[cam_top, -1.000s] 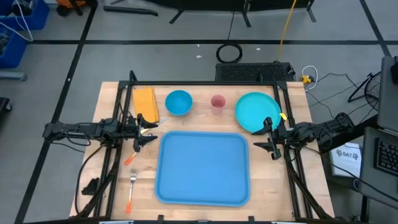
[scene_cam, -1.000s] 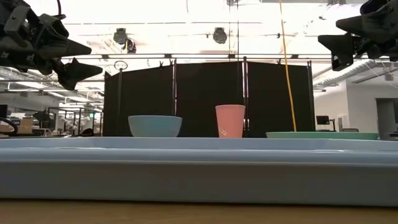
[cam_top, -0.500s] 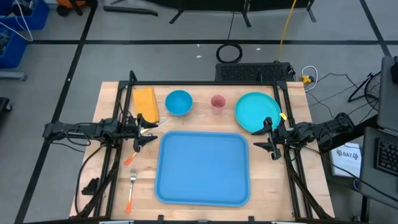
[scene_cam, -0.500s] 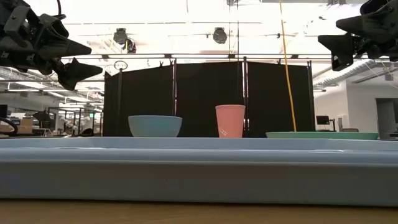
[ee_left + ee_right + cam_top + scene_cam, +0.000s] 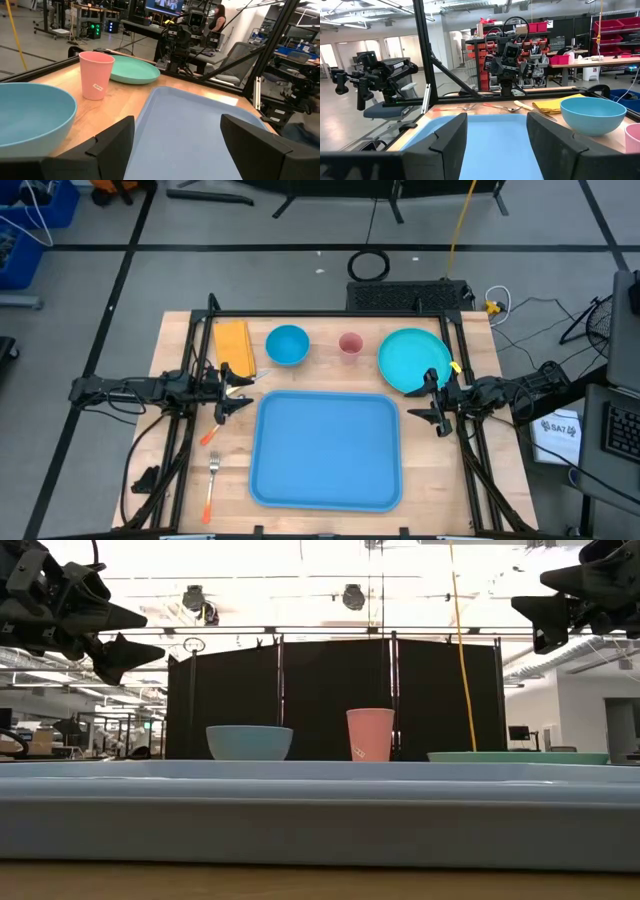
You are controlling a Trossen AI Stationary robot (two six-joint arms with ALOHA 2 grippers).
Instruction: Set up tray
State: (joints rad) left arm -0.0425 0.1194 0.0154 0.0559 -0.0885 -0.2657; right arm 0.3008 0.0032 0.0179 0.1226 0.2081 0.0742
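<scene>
The big blue tray (image 5: 327, 450) lies flat in the middle of the wooden table, with nothing on it. My left gripper (image 5: 238, 392) hovers open above the table just off the tray's left far corner. My right gripper (image 5: 431, 400) hovers open off the tray's right far corner, beside the teal plate (image 5: 413, 359). Along the far side stand a blue bowl (image 5: 287, 344) and a pink cup (image 5: 350, 344). In the left wrist view the tray (image 5: 200, 130), cup (image 5: 96, 75) and bowl (image 5: 30, 117) lie ahead of my open fingers.
A folded yellow napkin (image 5: 234, 346) lies at the far left. A fork (image 5: 213, 472) and orange-handled utensils (image 5: 207, 500) lie left of the tray. Black frame posts (image 5: 205, 330) stand at the table's sides. Bare wood shows right of the tray.
</scene>
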